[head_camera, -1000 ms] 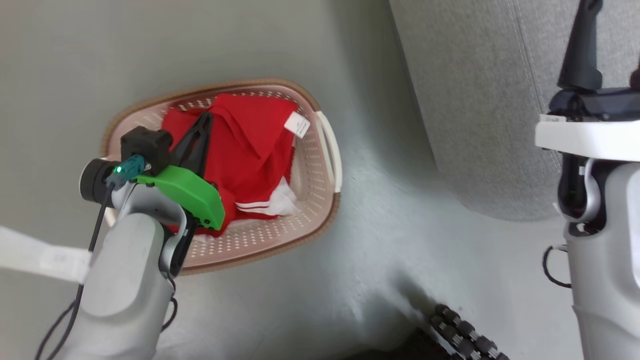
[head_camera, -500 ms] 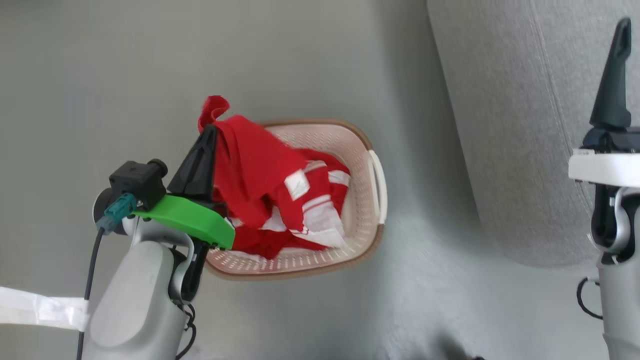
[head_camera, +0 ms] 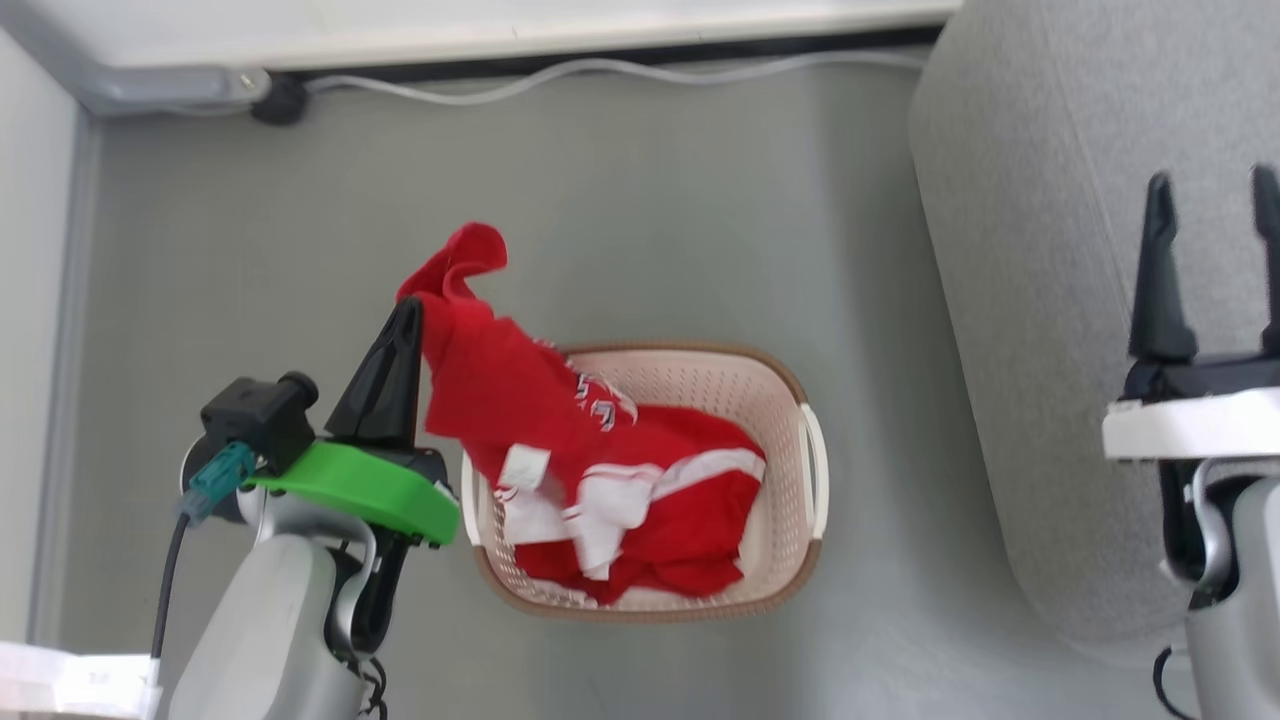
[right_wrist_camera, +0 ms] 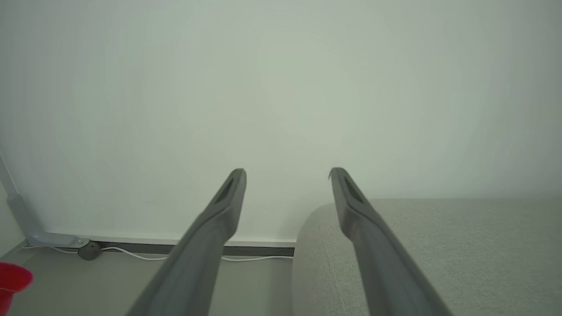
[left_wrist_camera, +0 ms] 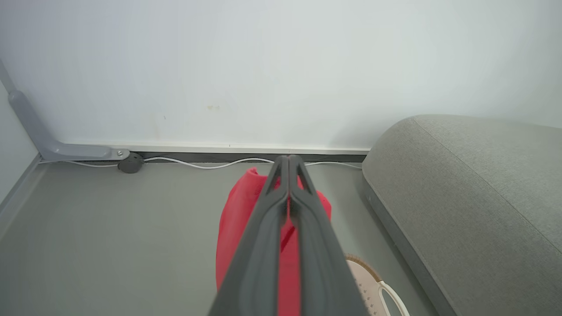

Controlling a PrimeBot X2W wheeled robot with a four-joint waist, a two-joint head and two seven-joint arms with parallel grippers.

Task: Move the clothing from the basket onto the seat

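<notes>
A: Your left claw (head_camera: 407,306) is pinched tight on a fold of the clothing (head_camera: 480,385), its fingers pressed together with the red fabric caught between them. A loose tip of cloth curls up past the fingertips.

B: In your left wrist view those fingers meet at the tips, with red hanging down behind them.

A: From the grip, the fabric drapes down and to the right into the basket (head_camera: 775,545). Its upper part hangs in the air above the floor (head_camera: 650,220), off the basket's left end. The lower part, with white stripes and a small white label (head_camera: 522,466), crosses the rim and lies on the red heap inside. You cannot tell where one garment ends and the other begins.

B: The basket stands on the floor between your two arms. The seat (head_camera: 1030,300) is near it on the right, not touching.

A: Your right claw (head_camera: 1212,190) shows against the seat in your head view, held up with its fingers spread wide apart.

B: Farther out, a pale cable (head_camera: 600,72) runs along the foot of the wall (left_wrist_camera: 281,66).
</notes>
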